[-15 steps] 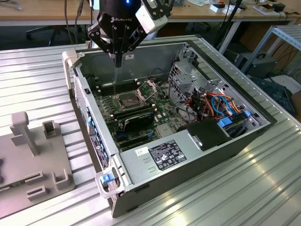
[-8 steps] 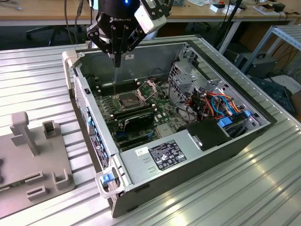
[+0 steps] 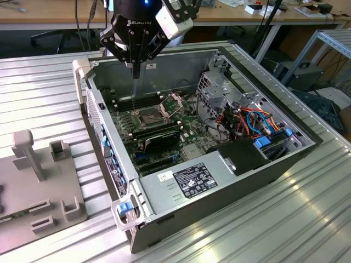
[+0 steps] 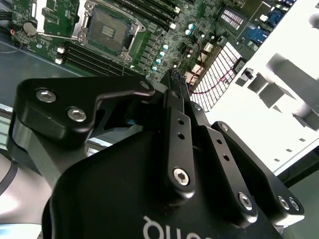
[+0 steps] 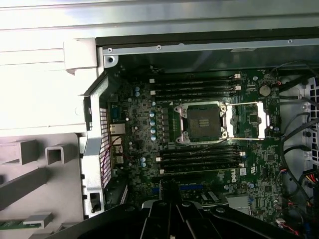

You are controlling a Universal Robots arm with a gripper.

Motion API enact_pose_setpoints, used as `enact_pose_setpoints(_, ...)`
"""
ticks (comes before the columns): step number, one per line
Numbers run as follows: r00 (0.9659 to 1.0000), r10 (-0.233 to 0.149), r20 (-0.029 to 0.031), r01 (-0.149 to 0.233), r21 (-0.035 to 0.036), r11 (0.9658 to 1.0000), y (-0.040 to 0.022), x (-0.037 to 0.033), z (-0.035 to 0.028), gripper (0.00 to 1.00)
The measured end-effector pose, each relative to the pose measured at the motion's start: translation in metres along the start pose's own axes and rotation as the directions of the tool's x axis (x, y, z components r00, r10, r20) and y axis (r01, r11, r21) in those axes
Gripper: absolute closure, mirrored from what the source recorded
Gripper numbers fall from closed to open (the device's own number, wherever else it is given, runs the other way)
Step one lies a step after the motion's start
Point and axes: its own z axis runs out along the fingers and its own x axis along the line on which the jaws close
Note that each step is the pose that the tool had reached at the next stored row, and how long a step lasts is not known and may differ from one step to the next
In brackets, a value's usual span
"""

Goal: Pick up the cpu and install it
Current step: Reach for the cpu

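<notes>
Meanwhile, at the bench's [image 3: 44, 93] edge on the exterior view's left, a grey fixture [image 3: 33, 181] stands apart from the open computer case [image 3: 230, 200] at mid-bench. Above the case's back corner hangs the pincer [image 3: 135, 66], clenched, its tips drawn to a point over the motherboard [image 3: 186, 118] near the socket [image 3: 149, 116]. Where the cpu lies cannot be told. The socket's bed looks dark and bare in the first wrist view, its hinged plate [image 5: 249, 119] thrown open. Seating so thin a chip would likely call for a level, square drop, with no sliding across the contacts. Memory sticks [image 3: 159, 134] flank the socket on two sides, leaving a narrow lane, and the raised plate crowds a third. Toward the exterior view's right, a drive cage [image 3: 216, 87] and orange and blue cables [image 3: 249, 120] fill the case's far end, well apart from the socket.
</notes>
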Motion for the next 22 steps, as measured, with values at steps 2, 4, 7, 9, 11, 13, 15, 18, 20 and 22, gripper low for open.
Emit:
enact_pose_setpoints(2, 1.0000, 0.000, 0.0000, 0.000, 0.0000, 1.0000, 0.0000, 0.0001, 0.0000, 0.89)
enact_pose_setpoints(4, 1.0000, 0.000, 0.0001, 0.000, 0.0000, 1.0000, 0.0000, 0.0001, 0.0000, 0.89)
enact_pose_setpoints(7, 1.0000, 0.000, 0.0001, 0.000, -0.0001, 1.0000, 0.0000, 0.0003, 0.0000, 0.89)
enact_pose_setpoints(9, 1.0000, 0.000, 0.0001, 0.000, 0.0000, 1.0000, -0.0001, 0.0009, 0.0000, 0.89)
enact_pose_setpoints(11, 1.0000, 0.000, 0.0000, 0.000, 0.0000, 1.0000, -0.0002, 0.0019, 0.0000, 0.89)
enact_pose_setpoints(13, 1.0000, 0.000, 0.0000, 0.000, -0.0001, 1.0000, -0.0003, 0.0037, 0.0000, 0.89)
enact_pose_setpoints(15, 1.0000, 0.000, 0.0000, 0.000, 0.0000, 1.0000, -0.0004, 0.0056, 0.0000, 0.89)
enact_pose_setpoints(18, 1.0000, 0.000, 0.0000, 0.000, 0.0000, 1.0000, -0.0007, 0.0090, -0.0001, 0.89)
enact_pose_setpoints(20, 1.0000, 0.000, 0.0000, 0.000, 0.0000, 1.0000, -0.0009, 0.0118, 0.0000, 0.89)
enact_pose_setpoints(22, 1.0000, 0.000, 0.0001, 0.000, -0.0001, 1.0000, -0.0011, 0.0144, 0.0000, 0.89)
